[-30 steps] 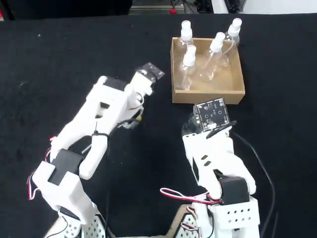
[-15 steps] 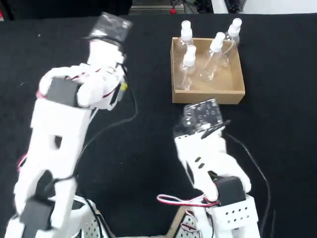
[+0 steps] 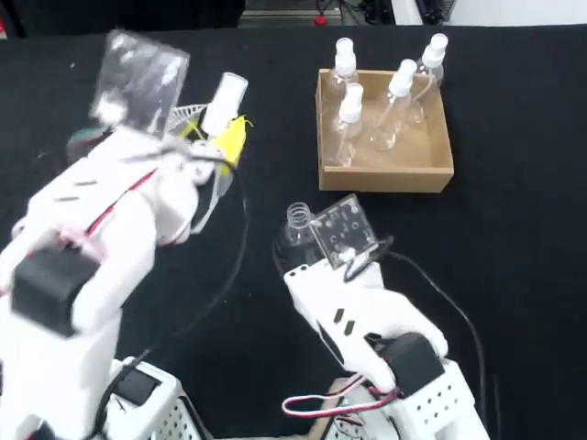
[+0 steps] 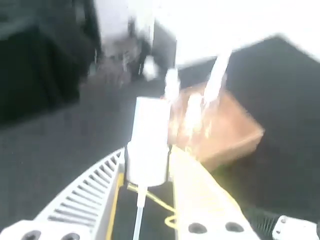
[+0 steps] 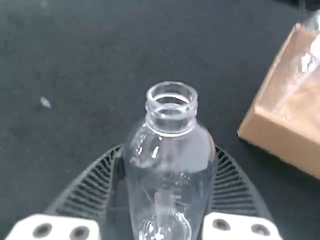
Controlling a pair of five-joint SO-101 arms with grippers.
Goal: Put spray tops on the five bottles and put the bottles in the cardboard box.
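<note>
Black table (image 3: 523, 275), both claws loaded, box toward the far side.
Left gripper (image 3: 213, 128) is closed on a white spray top (image 3: 226, 94), held well apart from the cardboard box (image 3: 385, 176). Right gripper (image 5: 169, 155) clamps an uncapped clear bottle (image 5: 171, 107), positioned near the box's front wall. Four capped bottles (image 3: 348, 124) occupy the box.

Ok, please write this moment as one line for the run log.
left gripper: shut on spray top | right gripper: shut on uncapped bottle | cardboard box: four capped bottles inside
</note>
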